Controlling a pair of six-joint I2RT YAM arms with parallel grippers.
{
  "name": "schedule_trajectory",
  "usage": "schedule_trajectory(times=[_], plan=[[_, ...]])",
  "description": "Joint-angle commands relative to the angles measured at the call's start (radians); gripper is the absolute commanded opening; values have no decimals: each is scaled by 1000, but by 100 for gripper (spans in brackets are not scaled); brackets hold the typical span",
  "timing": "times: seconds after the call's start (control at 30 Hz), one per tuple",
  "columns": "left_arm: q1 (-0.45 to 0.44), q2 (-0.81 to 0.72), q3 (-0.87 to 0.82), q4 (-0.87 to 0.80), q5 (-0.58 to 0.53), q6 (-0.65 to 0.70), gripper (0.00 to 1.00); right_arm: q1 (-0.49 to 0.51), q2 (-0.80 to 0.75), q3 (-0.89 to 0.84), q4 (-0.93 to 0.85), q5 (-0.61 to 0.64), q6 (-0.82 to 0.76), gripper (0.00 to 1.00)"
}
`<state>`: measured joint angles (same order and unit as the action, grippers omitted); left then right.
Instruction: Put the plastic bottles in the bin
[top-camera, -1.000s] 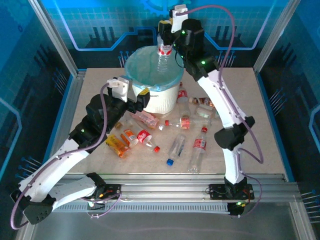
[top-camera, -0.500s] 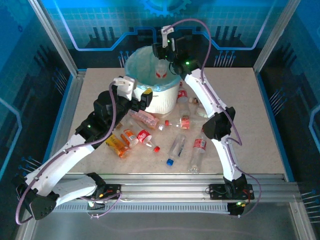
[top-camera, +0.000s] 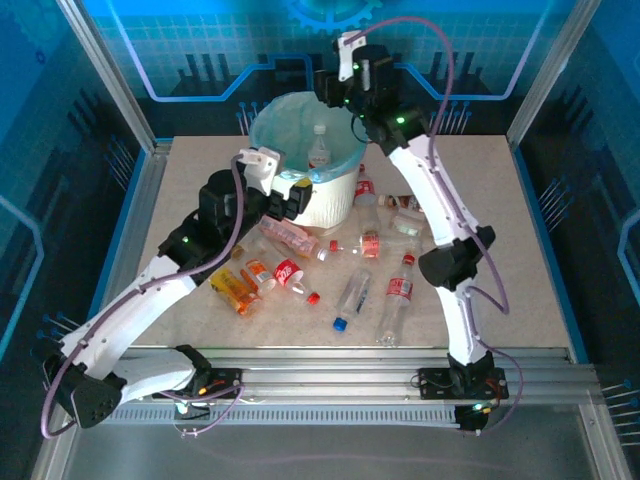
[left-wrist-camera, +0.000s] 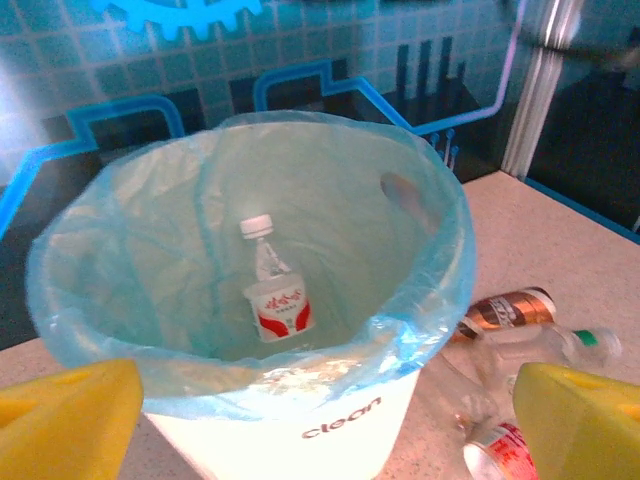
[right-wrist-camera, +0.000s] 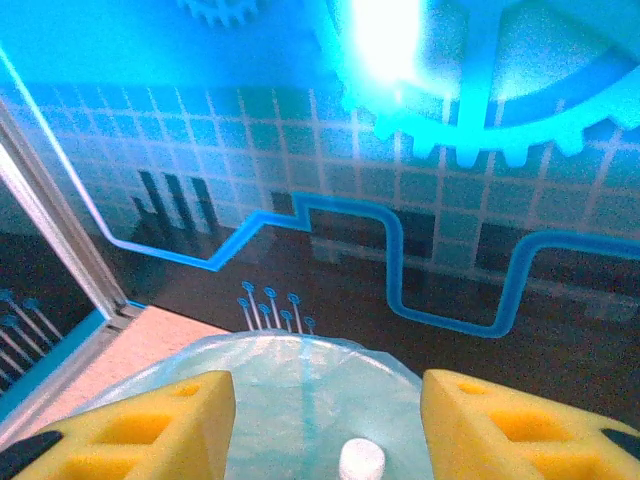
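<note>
The bin (top-camera: 305, 190), a white bucket with a teal liner, stands at the table's back middle. One clear bottle with a red label (top-camera: 318, 150) stands upright inside it; the same bottle (left-wrist-camera: 275, 300) shows in the left wrist view, and its white cap (right-wrist-camera: 361, 462) in the right wrist view. My right gripper (top-camera: 335, 90) hangs open above the bin's far rim, its yellow pads (right-wrist-camera: 130, 430) apart and holding nothing. My left gripper (top-camera: 285, 195) is open just in front of the bin's left side, its pads (left-wrist-camera: 60, 420) spread wide. Several plastic bottles (top-camera: 352, 297) lie on the table.
Loose on the table are a pink bottle (top-camera: 290, 238), an orange one (top-camera: 232, 290), a red-labelled one (top-camera: 290, 272) and a clear one (top-camera: 397, 295). A brown bottle (left-wrist-camera: 505, 308) and clear ones (left-wrist-camera: 540, 345) crowd the bin's right side. Metal frame posts (top-camera: 100, 70) border the table.
My right gripper opened and let its bottle go; the bottle dropped into the bin. The right gripper moved lower. The left arm moved closer to the bin.
</note>
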<state>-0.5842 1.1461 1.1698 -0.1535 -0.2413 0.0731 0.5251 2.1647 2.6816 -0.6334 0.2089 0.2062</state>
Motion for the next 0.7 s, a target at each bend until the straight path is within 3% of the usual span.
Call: schedule_trajectory(times=[0.0,0.13,0.23,0.4,0.67], plan=[[7,20,85,-92,104,-29,97,24,-166,-40,-123,-35,45,54],[4,45,138,-142,158,-65,95,45,-394,-341,-94,-38,58,54],[-28,61,182,-181,140,-67,93,45,-576,-583,-61,-36,82,54],[-208,108,267,-251,-17,44,94,15,-850,-908,-68,4,128,57],[-390,196,323,-289,-10,58,94,-132,-1232,-1318,-132,23,174,62]])
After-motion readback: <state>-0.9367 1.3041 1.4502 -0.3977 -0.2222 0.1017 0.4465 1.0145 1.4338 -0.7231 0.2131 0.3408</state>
